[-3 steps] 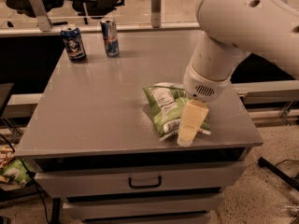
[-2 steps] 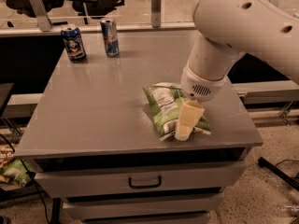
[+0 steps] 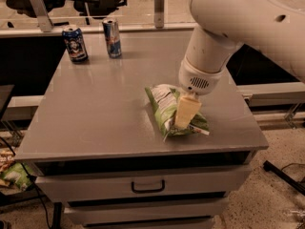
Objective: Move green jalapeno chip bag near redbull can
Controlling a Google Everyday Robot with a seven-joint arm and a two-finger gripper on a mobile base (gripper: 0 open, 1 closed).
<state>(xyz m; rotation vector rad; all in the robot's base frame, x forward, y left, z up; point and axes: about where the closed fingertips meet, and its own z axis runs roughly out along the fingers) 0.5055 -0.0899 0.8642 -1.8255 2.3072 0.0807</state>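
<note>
The green jalapeno chip bag [image 3: 167,109] lies on the right front part of the grey table [image 3: 109,109]. It is crinkly and light green with white panels. My gripper [image 3: 187,111] hangs from the big white arm [image 3: 224,27] and sits down on the right side of the bag, covering part of it. The redbull can [image 3: 112,38], slim and blue-and-silver, stands upright at the table's far left, well away from the bag.
A shorter dark-blue can [image 3: 75,44] stands just left of the redbull can. The table has drawers with a handle [image 3: 147,187] below its front edge. A smaller green bag [image 3: 14,175] lies at floor level on the left. A rail runs behind the table.
My gripper has shifted a little back and to the left over the chip bag. The bag has been squeezed and shifted slightly, and both cans have not moved.
</note>
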